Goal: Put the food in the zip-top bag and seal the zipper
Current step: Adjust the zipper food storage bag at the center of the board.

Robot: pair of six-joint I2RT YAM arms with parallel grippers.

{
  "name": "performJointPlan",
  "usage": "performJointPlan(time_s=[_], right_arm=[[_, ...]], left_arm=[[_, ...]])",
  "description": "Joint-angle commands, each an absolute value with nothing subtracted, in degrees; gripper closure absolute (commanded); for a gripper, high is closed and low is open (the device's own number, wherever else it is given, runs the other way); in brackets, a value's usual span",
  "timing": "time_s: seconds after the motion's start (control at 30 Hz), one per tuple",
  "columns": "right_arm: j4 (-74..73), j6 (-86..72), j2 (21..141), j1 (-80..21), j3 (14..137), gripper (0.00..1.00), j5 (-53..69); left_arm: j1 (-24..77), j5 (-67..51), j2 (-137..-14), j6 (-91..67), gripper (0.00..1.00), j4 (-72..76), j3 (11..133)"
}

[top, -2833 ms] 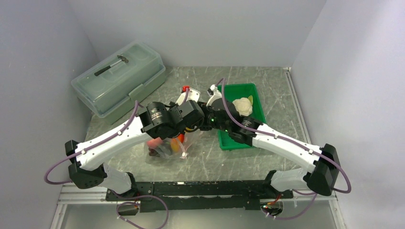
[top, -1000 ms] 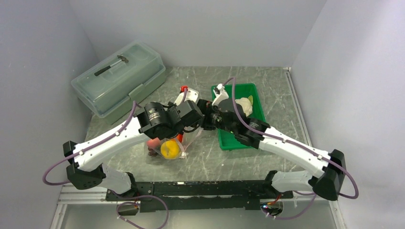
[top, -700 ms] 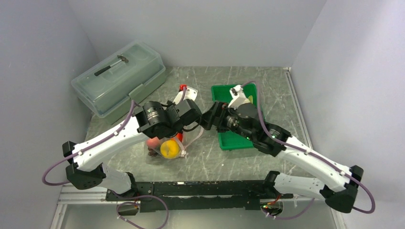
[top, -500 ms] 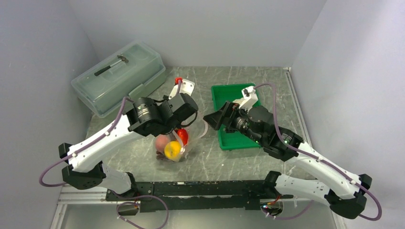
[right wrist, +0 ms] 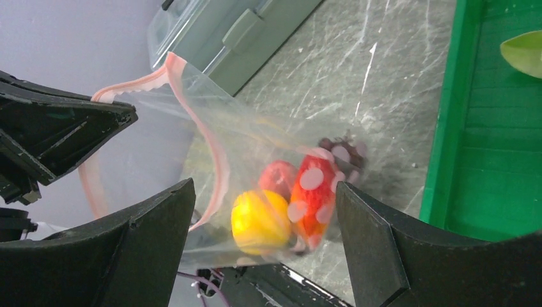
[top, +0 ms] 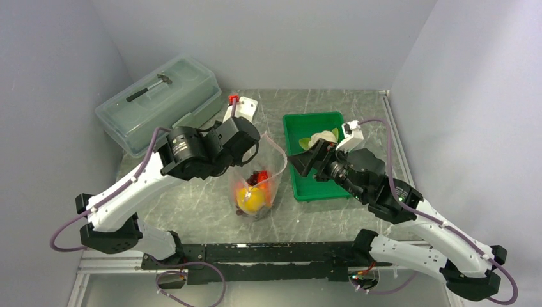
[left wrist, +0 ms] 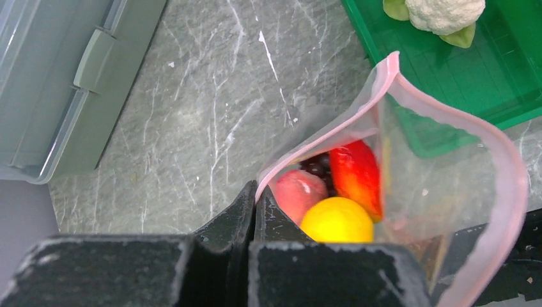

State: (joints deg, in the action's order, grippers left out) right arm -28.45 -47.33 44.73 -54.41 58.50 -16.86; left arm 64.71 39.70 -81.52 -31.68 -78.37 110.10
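The zip-top bag (top: 257,185) hangs upright over the table. My left gripper (top: 255,142) is shut on its pink zipper (left wrist: 447,121) rim, and the mouth gapes open. Inside lie a yellow fruit (left wrist: 337,220), a peach (left wrist: 299,192), a red pepper (left wrist: 355,176) and dark grapes (left wrist: 317,165). My right gripper (top: 299,163) stands open just right of the bag. In the right wrist view the bag (right wrist: 255,160) shows beyond the gap between its fingers (right wrist: 371,224). The white cauliflower (top: 323,137) lies in the green tray (top: 313,190).
A translucent lidded box (top: 158,102) with a tool on its lid stands at the back left. The green tray (left wrist: 492,70) sits right of the bag, close to my right arm. Walls enclose the table on three sides.
My left gripper has lifted the bag, so it now hangs upright with the food at the bottom. My right arm has risen and moved to the right.
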Motion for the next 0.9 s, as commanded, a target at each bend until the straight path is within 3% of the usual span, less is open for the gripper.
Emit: performJointPlan(time_s=[0.0, 0.33, 0.47, 0.63, 0.87], right_arm=[[-29.9, -46.0, 43.0, -54.6, 59.4, 0.16, -19.6], [-31.1, -46.1, 42.5, -54.6, 58.0, 0.16, -20.0], [-30.7, -45.9, 42.8, -54.6, 57.9, 0.16, -19.5], [-30.5, -45.7, 42.8, -54.6, 57.8, 0.16, -19.5], [-30.3, -45.9, 42.0, -54.6, 57.1, 0.16, -20.3]], left_arm=[[62.0, 39.5, -81.2, -30.4, 0.97, -74.2, 109.0], [45.8, 24.2, -77.7, -32.5, 1.0, -58.2, 77.5], [39.9, 19.6, -78.0, -33.1, 1.0, -53.9, 70.9], [39.3, 18.9, -77.4, -32.4, 1.0, -54.3, 74.2], [39.3, 15.5, -75.6, -28.2, 1.0, -58.4, 91.2]])
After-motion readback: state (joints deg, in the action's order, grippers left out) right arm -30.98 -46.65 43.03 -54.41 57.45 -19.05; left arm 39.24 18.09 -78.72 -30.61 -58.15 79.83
